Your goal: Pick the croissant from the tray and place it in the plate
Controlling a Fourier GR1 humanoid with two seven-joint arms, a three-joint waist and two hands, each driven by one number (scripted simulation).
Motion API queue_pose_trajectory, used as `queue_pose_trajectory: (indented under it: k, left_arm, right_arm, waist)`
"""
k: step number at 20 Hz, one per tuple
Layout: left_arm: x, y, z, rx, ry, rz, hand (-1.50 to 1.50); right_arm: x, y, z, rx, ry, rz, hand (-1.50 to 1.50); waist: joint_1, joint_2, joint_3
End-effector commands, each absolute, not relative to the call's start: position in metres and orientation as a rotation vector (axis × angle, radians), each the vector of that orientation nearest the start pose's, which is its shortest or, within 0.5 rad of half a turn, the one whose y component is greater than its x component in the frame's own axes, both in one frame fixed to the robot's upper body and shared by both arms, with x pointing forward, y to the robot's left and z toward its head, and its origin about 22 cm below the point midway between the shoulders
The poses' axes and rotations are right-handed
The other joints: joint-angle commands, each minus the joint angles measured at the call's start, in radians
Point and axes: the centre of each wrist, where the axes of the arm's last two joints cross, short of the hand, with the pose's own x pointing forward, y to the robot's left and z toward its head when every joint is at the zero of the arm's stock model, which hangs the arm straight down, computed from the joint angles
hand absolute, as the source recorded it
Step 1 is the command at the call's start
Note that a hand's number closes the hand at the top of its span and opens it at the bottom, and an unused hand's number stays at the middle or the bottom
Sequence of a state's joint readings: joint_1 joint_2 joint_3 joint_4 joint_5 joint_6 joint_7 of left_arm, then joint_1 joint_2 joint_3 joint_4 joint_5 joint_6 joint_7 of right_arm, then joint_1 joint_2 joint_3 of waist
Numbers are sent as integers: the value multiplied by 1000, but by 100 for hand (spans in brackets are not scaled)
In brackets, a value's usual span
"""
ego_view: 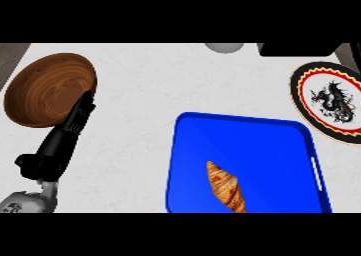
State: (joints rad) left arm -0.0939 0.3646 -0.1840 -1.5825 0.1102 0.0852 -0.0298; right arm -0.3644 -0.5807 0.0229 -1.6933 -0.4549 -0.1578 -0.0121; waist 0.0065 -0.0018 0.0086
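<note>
Low in the frame, a croissant [226, 186] lies on a blue tray [286, 150], toward the tray's near edge and left of its middle, its pointed end aimed away from the viewer. Nothing touches it. Beyond the tray's far right corner, and apart from it, sits a round plate [305, 92] with a black, red and cream rim and a black dragon figure in its middle; it is partly cut off by the right edge.

At lower left, the left hand [74, 125] comes up on its grey forearm, fingers straight and together, holding nothing. Its fingertips reach the near right edge of a brown wooden bowl [46, 87] at upper left. All of this rests on a pale marbled counter [139, 90]. Only this one hand shows.
</note>
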Motion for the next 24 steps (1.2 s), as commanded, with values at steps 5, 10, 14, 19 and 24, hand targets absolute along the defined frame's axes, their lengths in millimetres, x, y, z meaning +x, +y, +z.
queue_pose_trajectory:
  k: [5, 10, 14, 19, 24]
  left_arm:
    - [253, 265, 10, 177, -1449, -187, 0]
    - [245, 269, -8, 186, -1337, -142, 0]
    - [250, 253, -8, 222, -1314, -63, 0]
    - [256, 258, -10, 226, -1295, -63, 0]
    - [258, 257, -12, 241, -1291, -48, 0]
  right_arm:
    - [270, -197, 136, 469, -1663, 892, 150]
    - [259, -205, 230, -189, -2006, 1643, 150]
    - [247, -200, 72, 182, -1810, 1189, 150]
    - [250, -207, 28, 601, -1721, 1324, -150]
    - [267, -193, 47, 328, -1689, 1804, -150]
  waist:
    - [89, 19, -14]
    - [70, -31, -21]
    - [18, 23, -1]
    - [18, 13, -6]
    - [10, 4, -8]
